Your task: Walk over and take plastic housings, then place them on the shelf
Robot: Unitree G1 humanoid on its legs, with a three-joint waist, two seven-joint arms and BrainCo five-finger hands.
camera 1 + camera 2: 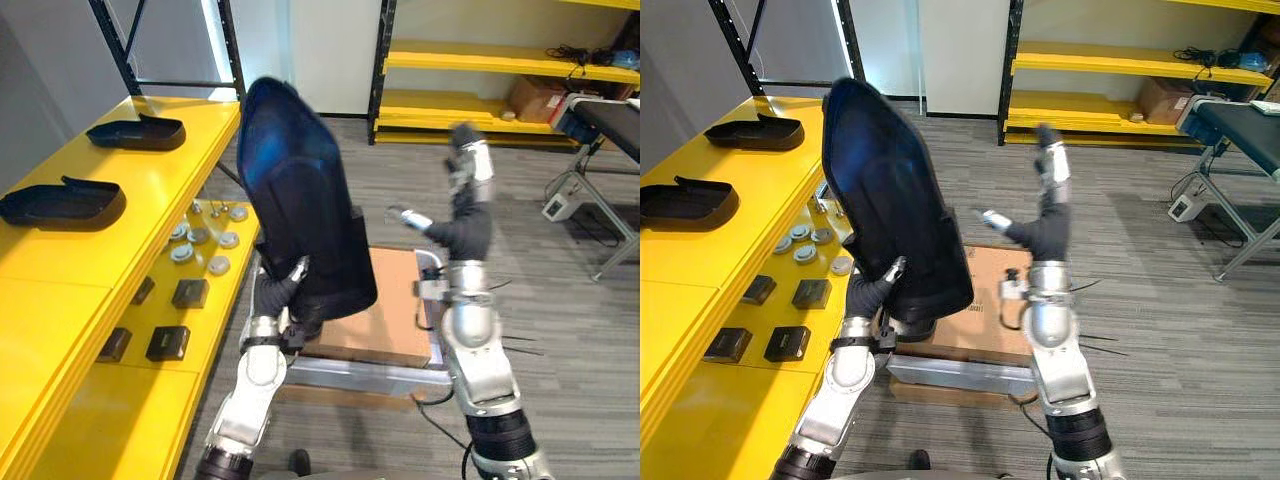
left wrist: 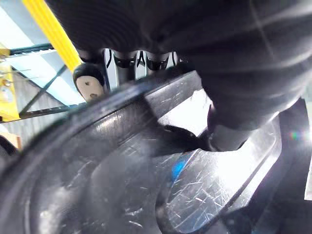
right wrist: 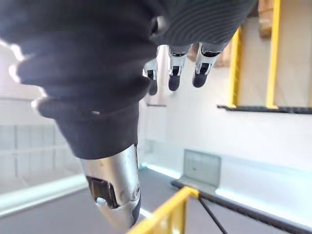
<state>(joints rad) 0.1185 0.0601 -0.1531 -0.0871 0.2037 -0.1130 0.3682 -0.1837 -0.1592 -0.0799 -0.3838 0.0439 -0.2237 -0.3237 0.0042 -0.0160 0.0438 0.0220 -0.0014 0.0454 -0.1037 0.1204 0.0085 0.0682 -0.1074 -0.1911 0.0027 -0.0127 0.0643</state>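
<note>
- Left hand (image 1: 281,296): fingers and thumb clamped on the lower rim of a large dark glossy plastic housing (image 1: 300,200). In the left wrist view, dark fingertips hook over the rim.
- The housing stands upright in the air, just beside the front edge of the yellow metal shelf (image 1: 150,190), not yet set down.
- Right hand (image 1: 471,180): raised, fingers straight, empty.
- Progress, judged: two black plastic housings (image 1: 62,205) lie on the shelf's top board, one near its far end. The held one is picked up; its placing is left.
- Lower board: small black boxes (image 1: 190,293) and round silver discs (image 1: 205,240).
- Hidden: the held housing covers most of the left hand's grip, part of the lower board's front edge and part of a brown cardboard box (image 1: 395,310) in a grey bin. Cannot tell whether more housings wait.
</note>
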